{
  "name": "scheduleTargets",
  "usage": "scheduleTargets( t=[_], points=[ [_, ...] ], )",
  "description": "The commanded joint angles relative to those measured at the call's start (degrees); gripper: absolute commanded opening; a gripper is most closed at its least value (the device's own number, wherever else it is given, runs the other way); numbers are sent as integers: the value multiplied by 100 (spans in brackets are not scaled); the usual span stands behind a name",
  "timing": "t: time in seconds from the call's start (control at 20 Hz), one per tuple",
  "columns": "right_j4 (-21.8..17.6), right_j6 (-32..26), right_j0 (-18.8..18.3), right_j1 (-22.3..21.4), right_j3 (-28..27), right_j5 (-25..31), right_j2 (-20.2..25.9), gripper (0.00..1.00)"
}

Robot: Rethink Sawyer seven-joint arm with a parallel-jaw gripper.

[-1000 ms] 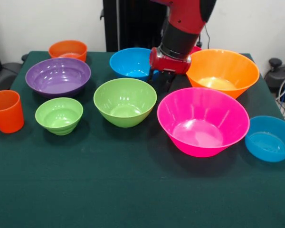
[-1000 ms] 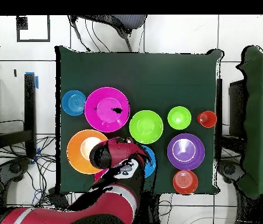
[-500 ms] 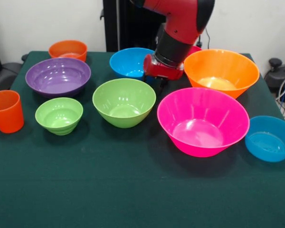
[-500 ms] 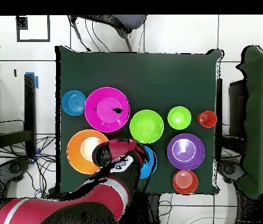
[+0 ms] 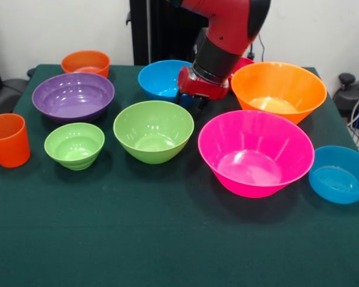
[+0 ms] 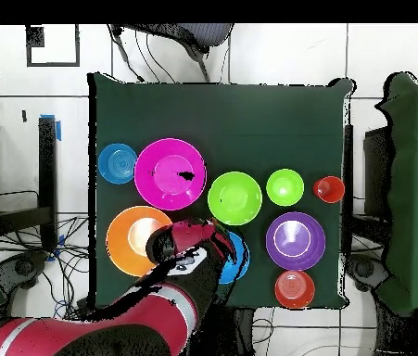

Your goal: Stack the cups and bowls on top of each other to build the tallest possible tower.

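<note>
My gripper [image 5: 194, 103] hangs low at the far right rim of the medium green bowl [image 5: 154, 130], between it and the medium blue bowl [image 5: 161, 79]; its grip is hidden. The large pink bowl [image 5: 255, 152] and large orange bowl [image 5: 280, 89] stand on the right. The purple bowl [image 5: 73, 95], small green bowl [image 5: 75, 144], small orange bowl [image 5: 85, 62] and orange cup [image 5: 8, 139] stand on the left. The small blue bowl [image 5: 340, 173] is at the far right. A red bowl [image 5: 245, 61] peeks from behind the arm. No tower stands: each piece sits alone.
The dark green tablecloth [image 5: 167, 239] has open room along the front. The black pedestal [image 5: 161, 30] stands behind the table. In the overhead view the arm [image 6: 157, 311] covers part of the blue bowl [image 6: 237, 260]. Cables and a chair base [image 5: 353, 89] lie off the right edge.
The arm has swung toward the picture's left in the front view and lowered to the medium green bowl's rim. That bowl has shifted slightly to the left.
</note>
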Motion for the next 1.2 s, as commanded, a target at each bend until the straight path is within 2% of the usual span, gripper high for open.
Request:
scheduleTargets(
  t=[0.05,0.45,0.75,1.2],
  points=[
    [-34,592,-43,-618,-185,553,441,100],
    [1,621,168,-991,-115,1062,356,100],
    [4,681,219,-1089,-59,1154,375,100],
    [-42,793,298,-772,-226,814,300,100]
  ],
)
